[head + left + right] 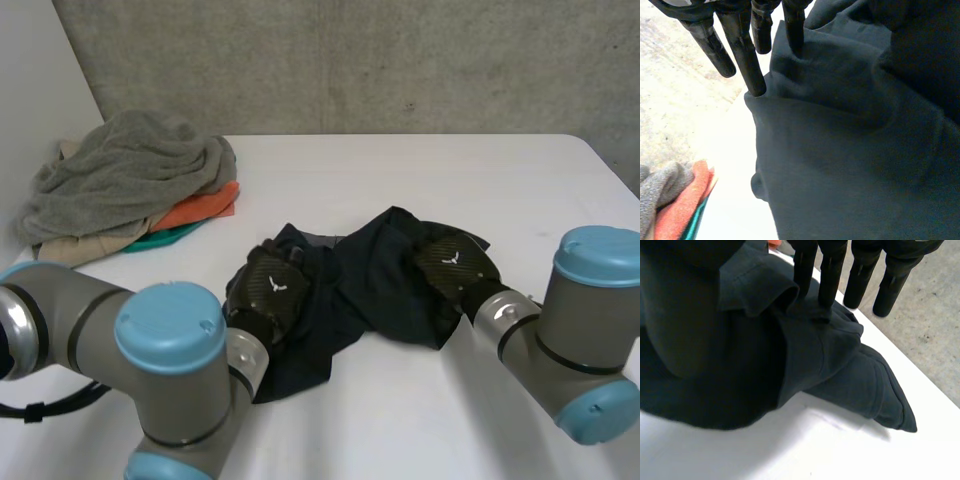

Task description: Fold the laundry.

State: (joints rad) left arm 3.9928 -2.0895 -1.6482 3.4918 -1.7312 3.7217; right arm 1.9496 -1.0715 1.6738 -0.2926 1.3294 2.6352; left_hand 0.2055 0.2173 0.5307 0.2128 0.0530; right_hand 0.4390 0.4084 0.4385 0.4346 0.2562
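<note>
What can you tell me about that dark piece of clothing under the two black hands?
The dark garment is navy-black, of soft, matt fabric. It lies crumpled on the white table, bunched into thick folds, one pointed end sticking out near the right hand. The left hand has straight fingers at one edge; the right hand presses straight fingers into a fold on the opposite side. It lies apart from the laundry pile.
</note>
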